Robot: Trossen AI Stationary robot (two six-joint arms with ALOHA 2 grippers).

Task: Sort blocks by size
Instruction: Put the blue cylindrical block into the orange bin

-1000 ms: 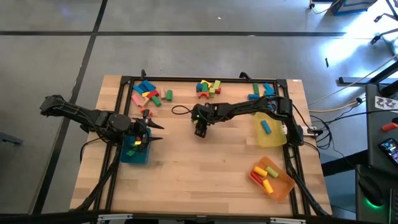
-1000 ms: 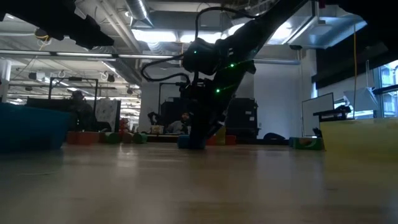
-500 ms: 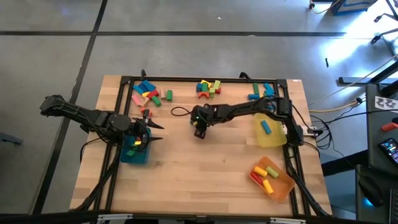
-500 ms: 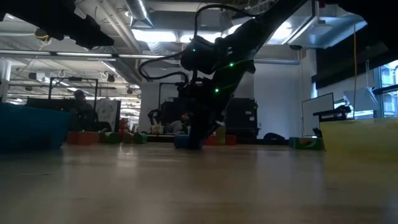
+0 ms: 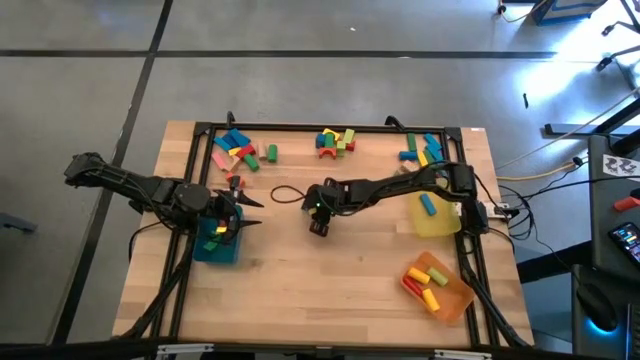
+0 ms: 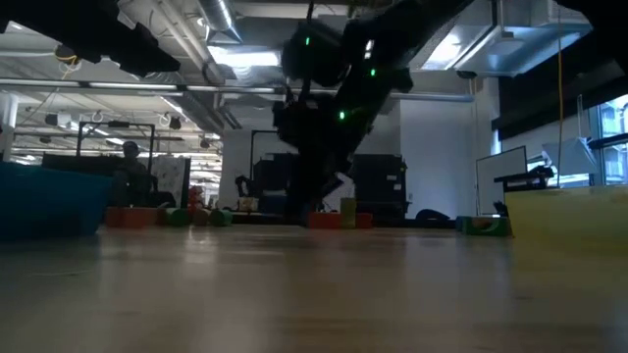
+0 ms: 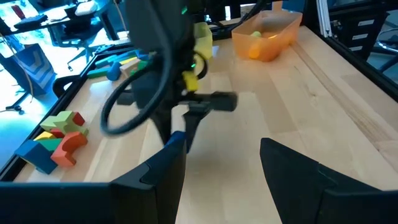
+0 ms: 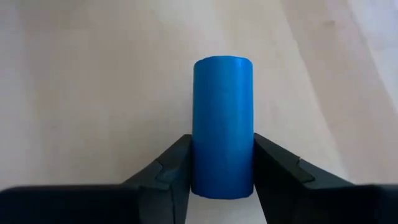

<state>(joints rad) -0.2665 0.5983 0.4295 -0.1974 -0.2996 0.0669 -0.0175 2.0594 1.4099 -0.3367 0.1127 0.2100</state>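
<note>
**Operator:** What is the right gripper point(image 8: 222, 180) carrying, and how will it handle?

**Guide:** You have the blue painted wooden cylinder point(image 8: 222, 124) clamped between the two dark fingers point(image 8: 166, 174), which press on its curved sides near one end, so most of its length sticks out ahead of them. In the high view the gripper point(image 5: 319, 224) sits over the middle of the pale wooden table point(image 5: 330, 290); in the low view it looks lifted clear of the tabletop. Judge the piece light, rigid and not fragile. Its smooth paint and round flank can let it roll or pivot in a flat-sided grip, so a hold nearer mid-length would suit you better.

**Operator:** And around it?

**Guide:** Loose painted blocks point(image 5: 336, 141), bars, arches and cubes, lie along the far edge. The yellow shallow tray point(image 5: 440, 216) holds one blue piece; the orange shallow tray point(image 5: 440, 296) holds yellow and red ones. Your left gripper point(image 5: 232, 221) waits with its fingers spread over the teal tray point(image 5: 218, 252).
</note>
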